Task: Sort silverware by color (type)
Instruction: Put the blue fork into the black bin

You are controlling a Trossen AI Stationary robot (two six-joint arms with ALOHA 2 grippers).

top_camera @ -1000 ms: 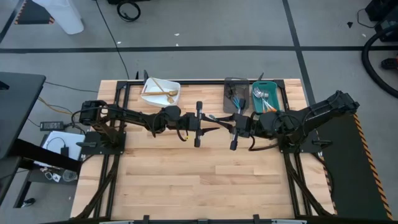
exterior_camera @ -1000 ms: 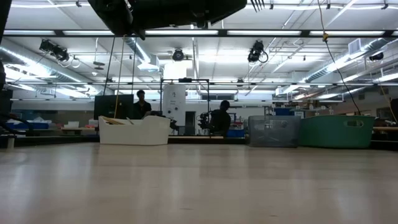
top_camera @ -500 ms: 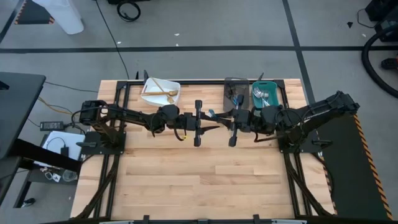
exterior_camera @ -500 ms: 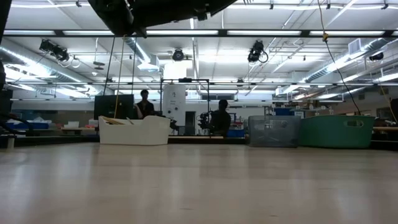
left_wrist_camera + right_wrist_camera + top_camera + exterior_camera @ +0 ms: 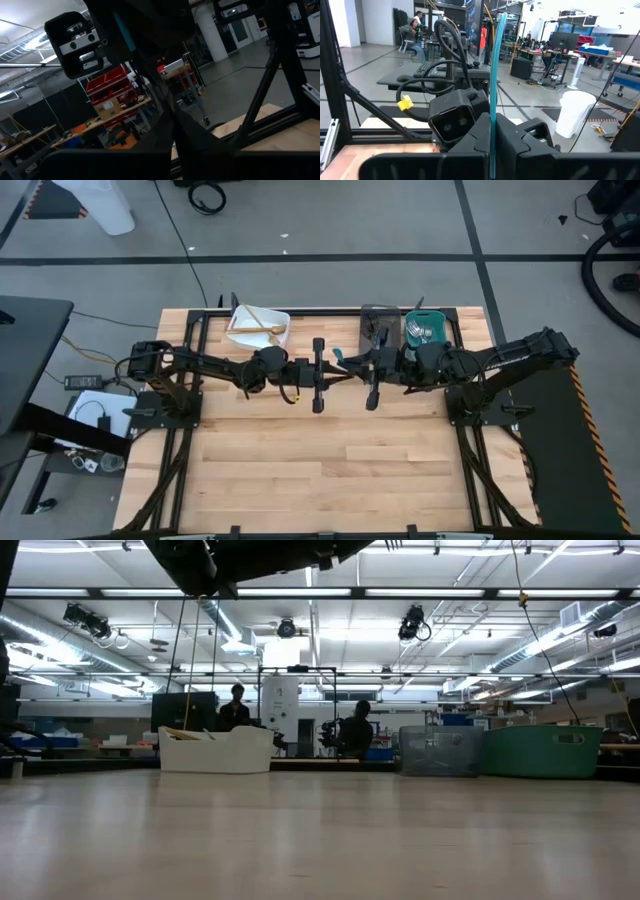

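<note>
The near half of the counter (image 5: pixel 330 470) carries nothing. Above its middle the two hands meet tip to tip. The right hand (image 5: pixel 352 367), coming from the right, is clamped on a blue-handled utensil (image 5: pixel 340 359), held off the counter. The left hand (image 5: pixel 333 374) is just beside it; I cannot tell how far open it is. Along the far edge are a white bin (image 5: pixel 240 338) with gold utensils (image 5: pixel 262 326), a grey bin (image 5: pixel 368 315) and a teal bin (image 5: pixel 437 317).
</note>
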